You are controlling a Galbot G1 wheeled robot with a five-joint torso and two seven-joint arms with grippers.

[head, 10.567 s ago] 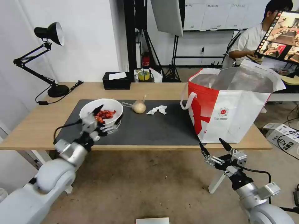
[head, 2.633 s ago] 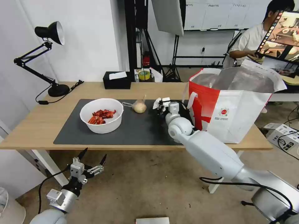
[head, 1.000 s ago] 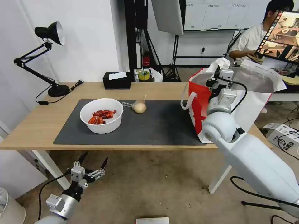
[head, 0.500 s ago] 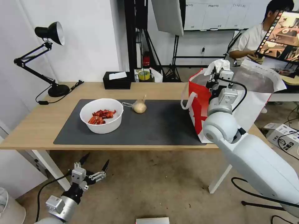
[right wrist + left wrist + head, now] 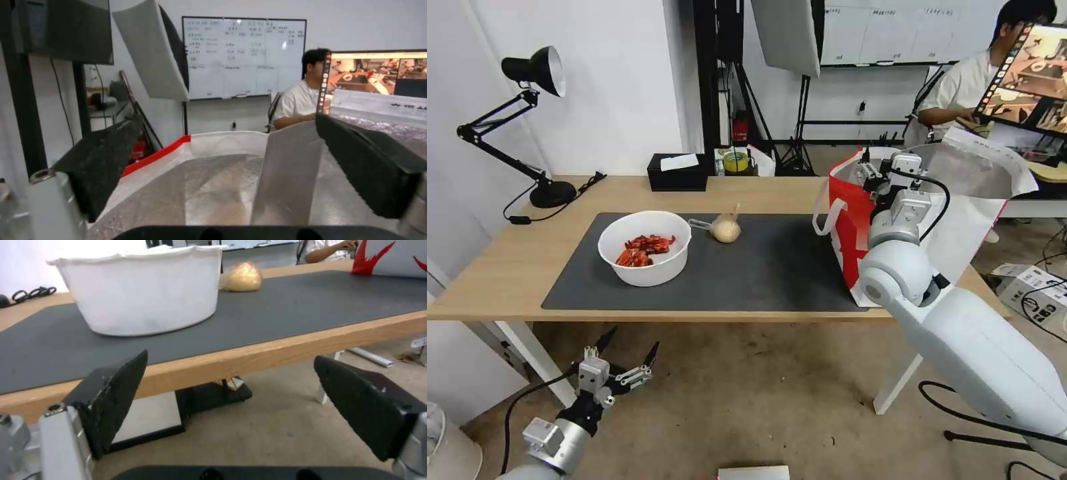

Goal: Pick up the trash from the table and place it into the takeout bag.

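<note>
The white bowl (image 5: pixel 644 248) of red crayfish shells stands on the dark mat (image 5: pixel 760 273) of the wooden table (image 5: pixel 507 267); the left wrist view shows its side (image 5: pixel 142 296). Beside it lies a small clear bag of beige food (image 5: pixel 726 229) (image 5: pixel 241 276). The red-and-white takeout bag (image 5: pixel 907 240) stands at the table's right end. My right gripper (image 5: pixel 887 170) (image 5: pixel 227 121) hangs open over the bag's mouth, with nothing between its fingers and the foil lining (image 5: pixel 213 186) below. My left gripper (image 5: pixel 632 340) (image 5: pixel 229 360) is open, low in front of the table edge.
A black desk lamp (image 5: pixel 537 73) stands at the table's far left, with a black tissue box (image 5: pixel 677 172) at the back edge. A person sits behind the bag by a monitor (image 5: pixel 1030 73). A white table leg (image 5: pixel 527 350) is close to my left gripper.
Half a second ago my right gripper held a crumpled white tissue above the bag; now it is open, slightly lower, and the tissue is gone from it. The left arm stays parked low.
</note>
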